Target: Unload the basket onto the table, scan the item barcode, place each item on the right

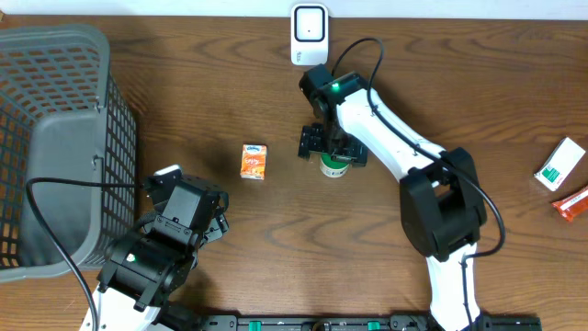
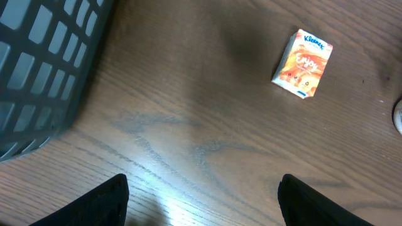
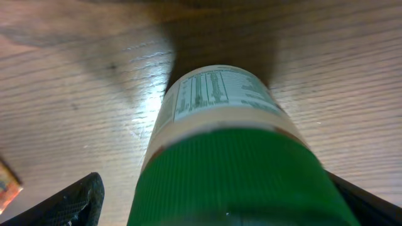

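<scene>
Overhead and wrist views. My right pincer [image 3: 221,196] is spread wide astride the green-capped bottle [image 1: 333,165], which stands on the table [image 1: 459,74] in front of the white scanner [image 1: 309,32]. I see one finger [image 3: 78,201] clear of the cap. My left pincer [image 2: 202,204] is spread and empty beside the basket [image 1: 55,138], with the orange tissue pack [image 2: 302,63] beyond it.

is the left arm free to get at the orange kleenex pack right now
Probably yes: the left gripper is open and empty, only bare table lies between it and the kleenex pack, and the basket sits off to one side.
</scene>
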